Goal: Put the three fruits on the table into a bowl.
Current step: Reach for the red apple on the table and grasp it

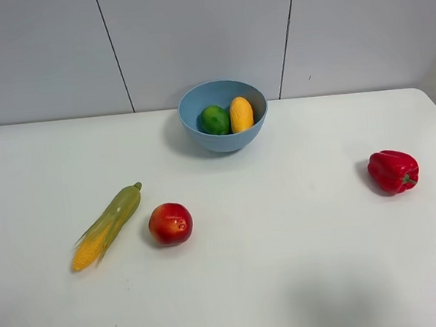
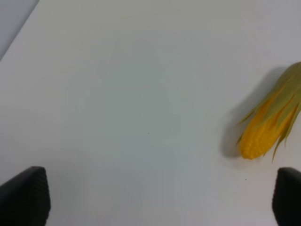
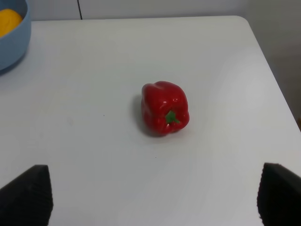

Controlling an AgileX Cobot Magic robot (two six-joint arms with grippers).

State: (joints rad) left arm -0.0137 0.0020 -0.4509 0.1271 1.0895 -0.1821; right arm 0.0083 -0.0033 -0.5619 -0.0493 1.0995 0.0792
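Note:
The light-blue bowl [image 1: 223, 115] stands at the back middle of the white table [image 1: 289, 265]. The green lime [image 1: 214, 120] and the yellow-orange mango [image 1: 241, 114] lie inside it. The round red fruit [image 1: 170, 224] lies on the table at the front left. Neither arm shows in the high view. My left gripper [image 2: 160, 200] is open and empty above bare table, its fingertips [image 2: 26, 195] wide apart. My right gripper [image 3: 155, 200] is open and empty. The bowl's edge [image 3: 14, 42] and the mango [image 3: 8, 21] show in the right wrist view.
A green-husked corn cob [image 1: 108, 226] lies just left of the red fruit; it also shows in the left wrist view [image 2: 270, 125]. A red bell pepper [image 1: 392, 170] lies at the right, and in front of my right gripper [image 3: 164, 108].

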